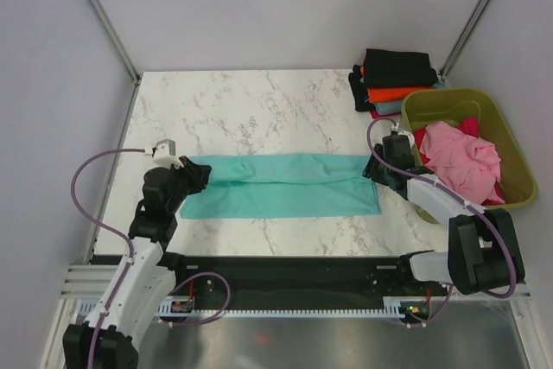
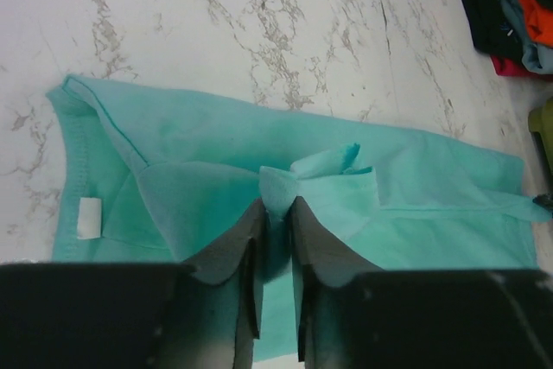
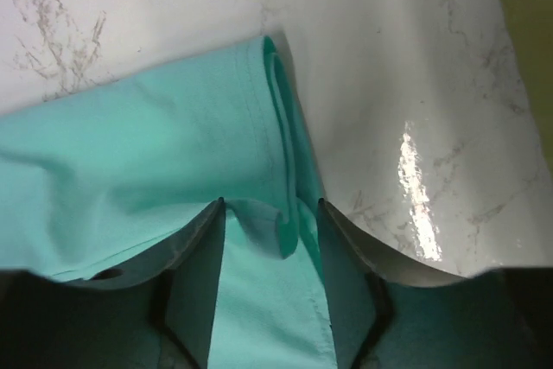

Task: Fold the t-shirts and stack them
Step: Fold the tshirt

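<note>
Closest to my left wrist lens, my left gripper (image 2: 278, 213) has its jaws nearly together, nipping a small tuft of the teal t-shirt (image 2: 259, 153) where a flap of cloth bunches up. On the other side, my right gripper (image 3: 268, 222) has its jaws spread on either side of a doubled, stitched edge. The cloth lies loose between them, and I judge nothing is clamped there.

That tee lies flat on the marble table (image 1: 259, 101), folded lengthwise into 1 long band that runs between my 2 grippers.

I expect it to handle as light, thin and limp. It will sag from any single pinch, keep no shape of its own, and slide easily on the glossy top. It is not fragile, but the layers could slip apart. I judge the best hold is at the end corners, biting through every layer at the stitched edge with both arms at once.

Farther right sits the olive tub (image 1: 518, 162), with a crumpled pink t-shirt (image 1: 458, 157) inside and a bit of red beside it. Beyond, at the far right corner, a stack of folded tees shows a black t-shirt (image 1: 397, 66) on top and an orange t-shirt (image 1: 393, 92) beneath.
</note>
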